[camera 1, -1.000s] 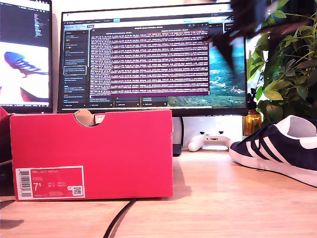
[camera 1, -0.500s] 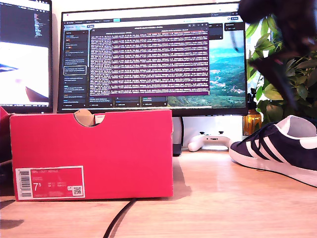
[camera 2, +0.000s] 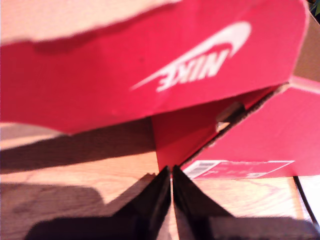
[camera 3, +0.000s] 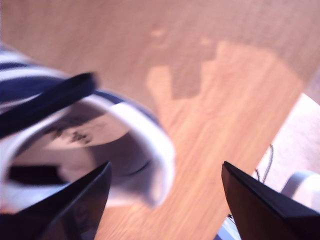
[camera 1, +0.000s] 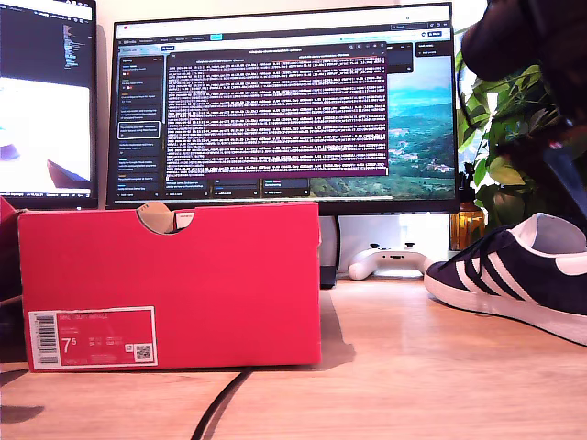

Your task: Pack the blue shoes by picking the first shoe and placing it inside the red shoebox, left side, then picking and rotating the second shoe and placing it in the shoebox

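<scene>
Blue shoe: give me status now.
Second tool open over the shoe, nothing held. First tool shut, empty, facing the red box. Shoe on the desk. Nothing in the way.

Black tapered wedge fingers (camera 3: 265, 210), both tools

My first gripper (camera 2: 171, 172) is low over the surface, its two dark fingers pressed together tip to tip. My second gripper (camera 3: 165, 187) has its jaws spread wide apart. In the exterior view that arm (camera 1: 537, 87) hangs blurred at about two o'clock, pointing down.
</scene>
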`<state>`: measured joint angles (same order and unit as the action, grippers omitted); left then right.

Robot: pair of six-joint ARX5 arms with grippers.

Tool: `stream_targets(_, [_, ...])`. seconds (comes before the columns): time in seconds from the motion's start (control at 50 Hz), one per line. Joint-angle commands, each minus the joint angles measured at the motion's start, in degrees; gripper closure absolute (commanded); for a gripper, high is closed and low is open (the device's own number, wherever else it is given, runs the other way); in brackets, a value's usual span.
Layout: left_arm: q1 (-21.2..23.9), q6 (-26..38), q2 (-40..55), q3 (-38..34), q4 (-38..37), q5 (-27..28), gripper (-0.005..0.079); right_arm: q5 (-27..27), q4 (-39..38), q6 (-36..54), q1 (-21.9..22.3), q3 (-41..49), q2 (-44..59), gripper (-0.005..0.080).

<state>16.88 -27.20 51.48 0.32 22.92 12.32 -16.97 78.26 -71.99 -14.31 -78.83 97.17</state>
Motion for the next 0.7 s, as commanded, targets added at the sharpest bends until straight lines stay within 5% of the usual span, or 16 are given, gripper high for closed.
stream_targets(0.0, [0.2,0.4,0.0,-1.7,0.4,0.0,0.0764,-0.2,-0.7,-1.4,0.7,2.6,-1.2,0.0120])
stream_targets(0.4, [0.2,0.4,0.0,-1.7,0.1,0.0,0.0764,5.1,-14.7,-2.3,1.4,10.5,-1.2,0.0159])
stream_targets(0.52, [0.2,0.4,0.0,-1.7,-0.9,0.0,0.0764,6.0,-14.6,-4.8,2.0,11.0,-1.1,0.0359])
stream_targets(0.64, [0.2,0.4,0.0,-1.7,-1.6,0.0,0.0764,6.9,-13.8,-7.1,2.4,11.0,-1.1,0.0778])
stream_targets(0.68, [0.2,0.4,0.0,-1.7,-2.1,0.0,0.0764,7.0,-13.9,-7.3,2.5,11.0,-1.1,0.0750])
